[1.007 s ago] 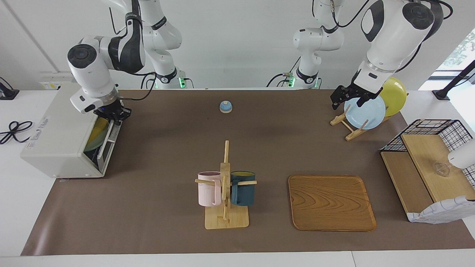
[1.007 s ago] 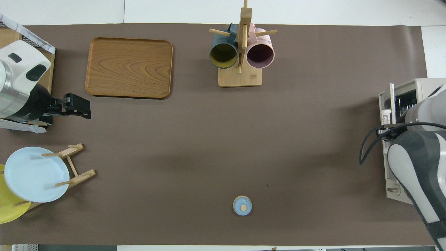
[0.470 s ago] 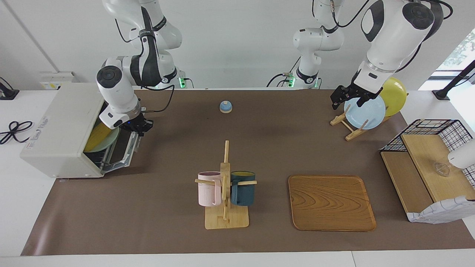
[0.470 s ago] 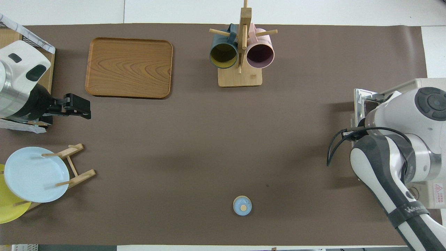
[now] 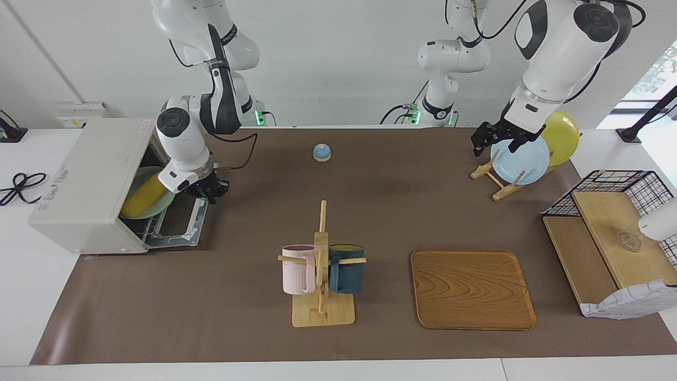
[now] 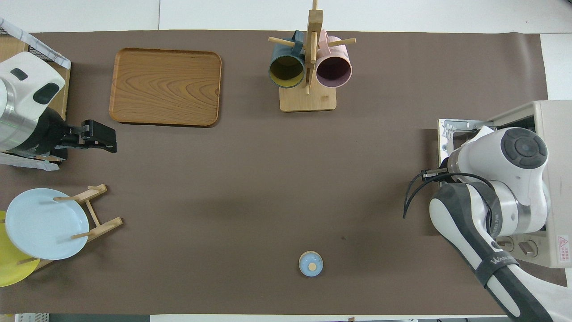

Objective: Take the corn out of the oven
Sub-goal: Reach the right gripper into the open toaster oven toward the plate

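From across the table, the right gripper (image 5: 211, 191) is pinched tight at the handle of the oven (image 5: 90, 182) door, now dropped flat, and the corn (image 5: 142, 197) sits inside on a green plate (image 5: 158, 203). From above, the right arm hides its gripper and the corn; the left gripper (image 6: 105, 139) waits spread wide, empty, beside the wooden tray (image 6: 165, 86).

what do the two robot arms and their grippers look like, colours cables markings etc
Both arms are glossy white, rounded segments with dark grey joint bands and round dark end caps. The right arm has a loose black cable looping beside its wrist and small lettering on a dark band, too small to read. The left arm has black cables near its top. The right gripper and left gripper are black, angular and two-fingered.
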Available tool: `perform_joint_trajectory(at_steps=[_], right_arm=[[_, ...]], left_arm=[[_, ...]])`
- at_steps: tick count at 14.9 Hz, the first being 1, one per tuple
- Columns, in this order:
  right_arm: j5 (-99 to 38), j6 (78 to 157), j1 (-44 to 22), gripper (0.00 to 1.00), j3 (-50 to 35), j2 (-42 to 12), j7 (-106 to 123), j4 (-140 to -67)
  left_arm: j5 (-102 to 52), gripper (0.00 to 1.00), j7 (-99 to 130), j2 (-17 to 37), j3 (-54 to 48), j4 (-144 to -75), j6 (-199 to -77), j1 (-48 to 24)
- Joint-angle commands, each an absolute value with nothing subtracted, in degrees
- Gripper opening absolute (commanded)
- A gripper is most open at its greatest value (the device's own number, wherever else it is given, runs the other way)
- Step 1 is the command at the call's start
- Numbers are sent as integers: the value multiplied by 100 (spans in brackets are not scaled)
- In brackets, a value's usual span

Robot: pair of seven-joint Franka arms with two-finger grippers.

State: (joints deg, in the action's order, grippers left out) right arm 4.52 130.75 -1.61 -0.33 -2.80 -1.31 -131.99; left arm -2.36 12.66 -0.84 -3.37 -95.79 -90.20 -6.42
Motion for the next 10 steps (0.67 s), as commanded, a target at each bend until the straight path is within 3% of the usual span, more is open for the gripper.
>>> perform_joint_trajectory(at_steps=[1, 7, 10], right_arm=[[678, 13306, 185, 0, 229, -475, 9, -13184], [238, 13333, 97, 0, 194, -642, -96, -13157], [70, 13333, -438, 0, 185, -668, -823, -13096]], left_arm=[[-141, 100, 1292, -167, -360, -9606, -8974, -606], [-141, 100, 1292, -167, -360, -9606, -8974, -606], [-141, 100, 1292, -176, -360, -9606, -8974, -606]])
